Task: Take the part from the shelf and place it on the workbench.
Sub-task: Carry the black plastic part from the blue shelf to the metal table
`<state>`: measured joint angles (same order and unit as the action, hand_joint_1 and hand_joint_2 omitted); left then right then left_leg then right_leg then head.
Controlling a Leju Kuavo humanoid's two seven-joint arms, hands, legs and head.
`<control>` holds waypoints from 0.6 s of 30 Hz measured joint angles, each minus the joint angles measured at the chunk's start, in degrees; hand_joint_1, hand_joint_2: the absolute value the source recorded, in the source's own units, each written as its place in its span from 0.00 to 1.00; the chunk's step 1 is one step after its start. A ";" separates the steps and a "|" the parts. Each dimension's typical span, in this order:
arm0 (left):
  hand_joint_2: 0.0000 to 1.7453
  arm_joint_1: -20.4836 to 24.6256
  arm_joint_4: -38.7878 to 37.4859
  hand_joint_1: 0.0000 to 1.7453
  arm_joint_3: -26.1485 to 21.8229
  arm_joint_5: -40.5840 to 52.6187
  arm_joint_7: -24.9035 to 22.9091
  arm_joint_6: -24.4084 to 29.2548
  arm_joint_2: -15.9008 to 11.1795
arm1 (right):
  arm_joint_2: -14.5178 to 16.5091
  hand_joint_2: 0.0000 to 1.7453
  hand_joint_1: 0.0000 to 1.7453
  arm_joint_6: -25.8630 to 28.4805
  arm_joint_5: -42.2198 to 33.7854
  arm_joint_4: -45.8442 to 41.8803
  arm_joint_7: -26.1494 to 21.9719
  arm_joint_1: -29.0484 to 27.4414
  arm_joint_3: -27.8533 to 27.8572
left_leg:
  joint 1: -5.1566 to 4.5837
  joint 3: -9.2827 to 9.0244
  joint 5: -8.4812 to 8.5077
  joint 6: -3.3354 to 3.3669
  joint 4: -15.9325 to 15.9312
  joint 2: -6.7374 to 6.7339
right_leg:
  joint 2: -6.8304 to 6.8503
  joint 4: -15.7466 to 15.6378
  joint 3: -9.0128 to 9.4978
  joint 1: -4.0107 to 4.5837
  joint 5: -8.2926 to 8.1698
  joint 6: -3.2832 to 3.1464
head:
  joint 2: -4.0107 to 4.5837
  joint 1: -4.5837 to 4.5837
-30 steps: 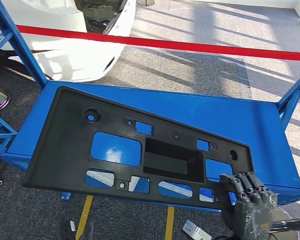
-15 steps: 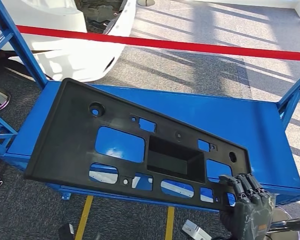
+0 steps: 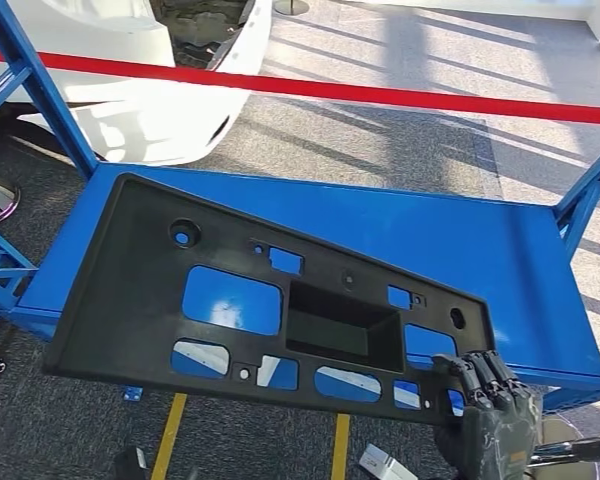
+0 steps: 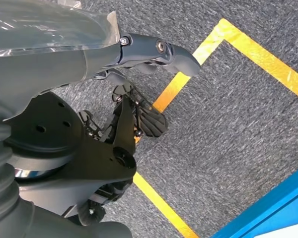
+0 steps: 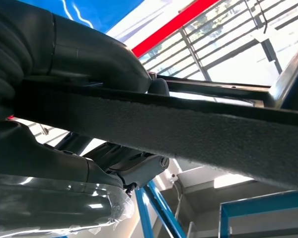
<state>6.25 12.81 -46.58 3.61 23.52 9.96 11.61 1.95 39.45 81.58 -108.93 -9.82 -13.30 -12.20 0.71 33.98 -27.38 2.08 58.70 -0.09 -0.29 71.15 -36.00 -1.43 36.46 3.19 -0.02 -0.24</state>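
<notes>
- The part (image 3: 142, 285) is a long, flat panel of matt black plastic with a raised lip round its rim; one end is broad and it narrows toward the other.
- It is pierced with many openings: a round hole near the broad end, rounded rectangular windows along its length, and smaller square and oval slots by the near edge. A deep rectangular pocket sits about midway.
- The part is held above the blue shelf (image 3: 508, 260), tilted, with its broad end out past the shelf's near edge on the left and its narrow end toward the shelf's near right corner. Whether any edge touches the blue top cannot be told.
- The right hand (image 3: 487, 405) grips the part's narrow end at the near edge, dark fingers (image 3: 484, 368) curled over the top. In the right wrist view the part's (image 5: 185, 126) rough edge runs between the thumb and the fingers (image 5: 136, 168).
- The left hand (image 4: 140, 84) hangs over grey carpet; its thumb is stretched out, and whether the hand is open or closed cannot be told.
- The shelf's far half and right end lie bare beyond the part. Slanted blue frame bars (image 3: 33, 85) rise at its left and right ends.
- A red tape (image 3: 403, 97) stretches across behind the shelf, with a white body panel (image 3: 146, 110) on the floor beyond its left end.
- Yellow floor lines (image 3: 167, 435) run on the carpet before the shelf's near edge.
</notes>
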 joint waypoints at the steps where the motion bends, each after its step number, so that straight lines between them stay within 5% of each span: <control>1: 1.00 0.02 0.00 0.00 0.00 0.00 0.00 0.01 -0.01 | 0.01 1.00 1.00 0.00 -0.07 0.06 -0.07 0.01 0.00 | 0.07 -0.02 0.05 -0.15 0.02 0.02 | 0.02 -3.12 1.82 -0.17 -1.82 0.10 | -0.01 0.01; 4: 1.00 0.15 0.00 0.00 0.00 0.00 0.02 0.05 -0.04 | 0.08 1.00 1.00 0.00 -0.24 0.09 -0.19 0.07 0.01 | 0.07 0.12 0.40 -1.20 0.01 0.16 | -0.31 -12.92 6.85 -0.20 -5.44 -0.13 | -0.01 -0.05; 8: 1.00 0.06 0.00 0.00 -0.01 0.00 0.05 0.13 -0.05 | 0.21 1.00 1.00 0.00 -0.34 0.09 -0.42 0.03 0.18 | 0.52 0.63 0.35 -2.79 0.29 0.26 | -0.46 -14.31 6.63 0.29 -6.47 -1.82 | -0.01 -0.12; 10: 1.00 0.02 0.00 0.00 -0.01 0.00 0.09 0.15 -0.05 | 0.40 1.00 1.00 0.02 -0.38 0.09 -0.47 0.02 0.30 | 0.62 1.92 -3.32 -3.01 3.84 0.28 | -0.13 -14.59 5.88 0.36 -7.31 -3.11 | 0.00 -0.17; 12: 1.00 0.01 0.00 0.00 0.00 0.00 0.11 0.16 -0.05 | 0.58 1.00 1.00 0.05 -0.40 0.11 -0.48 0.01 0.43 | 0.50 3.96 -8.43 -2.98 11.09 0.29 | 0.13 -14.53 4.82 0.75 -8.06 -3.81 | 0.00 -0.19; 14: 1.00 -0.04 0.00 0.00 0.00 0.00 0.11 0.16 -0.06 | 0.63 1.00 1.00 0.06 -0.40 0.25 -0.49 -0.01 0.54 | 0.38 4.35 -10.22 -2.93 15.87 0.29 | 0.27 -14.43 3.73 1.11 -8.81 -4.02 | 0.00 -0.18; 16: 1.00 -0.03 0.00 0.00 0.00 0.00 0.13 0.16 -0.07 | 0.65 1.00 1.00 0.07 -0.40 0.41 -0.49 -0.03 0.64 | 0.30 1.02 -7.89 -2.68 12.71 0.28 | 0.25 -14.13 2.65 1.26 -9.46 -3.90 | -0.01 -0.17; 18: 1.00 0.14 0.00 0.00 -0.01 0.00 0.16 0.14 -0.07 | 0.68 1.00 1.00 0.07 -0.42 0.46 -0.49 -0.03 0.74 | 0.20 -4.44 -5.46 -2.30 4.60 0.28 | 0.20 -13.46 1.66 1.37 -9.90 -3.59 | -0.01 -0.17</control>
<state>6.39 12.81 -46.58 3.61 23.68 10.10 11.54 2.63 39.52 81.15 -108.48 -10.32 -13.33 -11.45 0.91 29.54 -32.84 -0.22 63.30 0.19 -0.09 57.68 -34.34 -0.06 26.56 -0.40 -0.03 -0.41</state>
